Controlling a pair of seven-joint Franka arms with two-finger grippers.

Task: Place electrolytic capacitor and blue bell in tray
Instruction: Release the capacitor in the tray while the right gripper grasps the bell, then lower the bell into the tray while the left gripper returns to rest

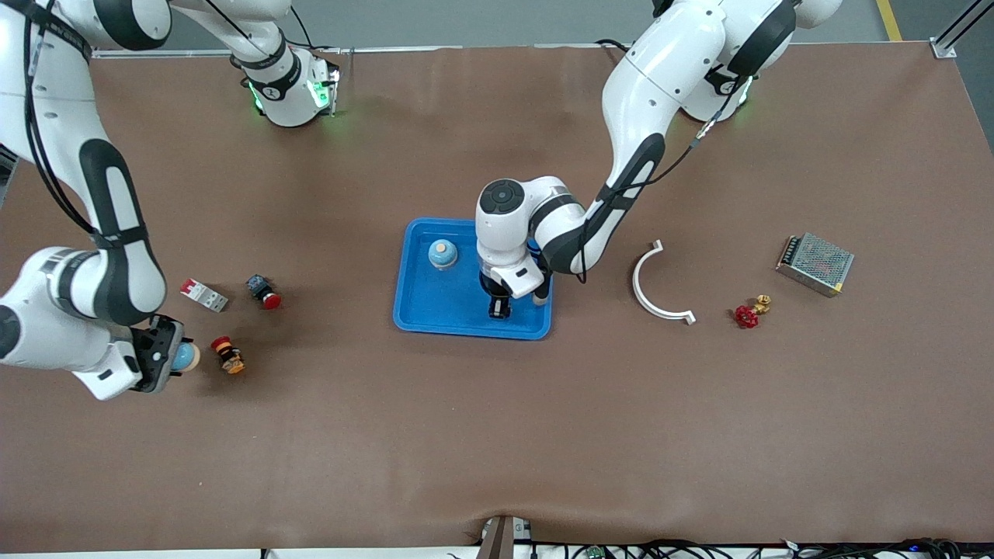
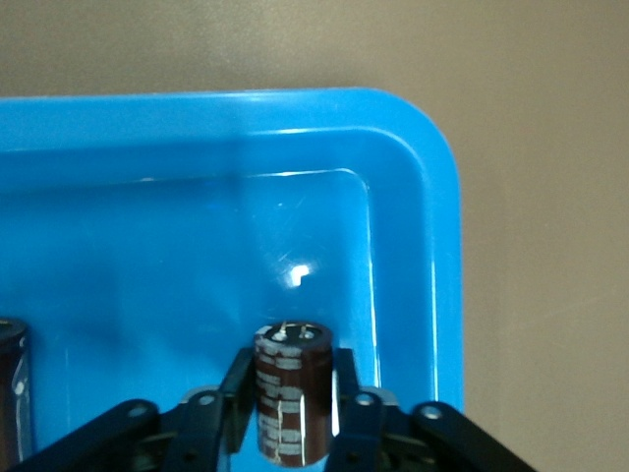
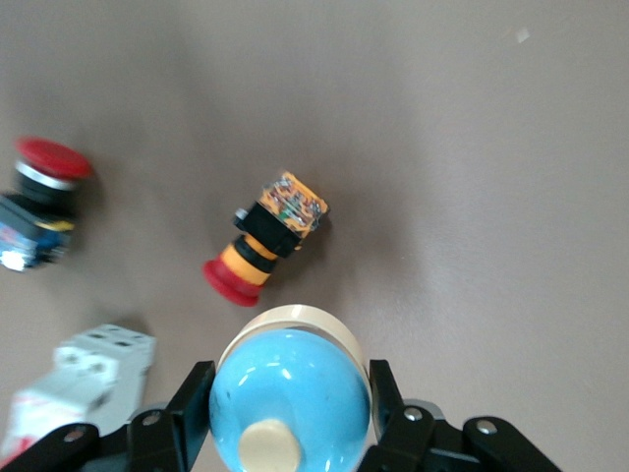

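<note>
The bright blue tray (image 1: 435, 314) lies mid-table. One blue bell (image 1: 443, 253) with a cream knob sits in it. My left gripper (image 1: 499, 310) points down into the tray's corner. A dark brown electrolytic capacitor (image 2: 293, 413) stands between its fingers (image 2: 346, 379), and a thin strip of tray shows between one finger and the can. The left gripper (image 2: 291, 369) is slightly open. A second dark cylinder (image 2: 10, 393) shows at that view's edge. My right gripper (image 1: 180, 357) is shut on another blue bell (image 3: 290, 403), low over the table at the right arm's end.
Beside the right gripper lie an orange-bodied red push button (image 1: 227, 355), a second red-headed button (image 1: 264, 292) and a white-and-red breaker (image 1: 204, 295). Toward the left arm's end are a white curved bracket (image 1: 656, 287), a red valve (image 1: 749, 312) and a metal power supply (image 1: 815, 264).
</note>
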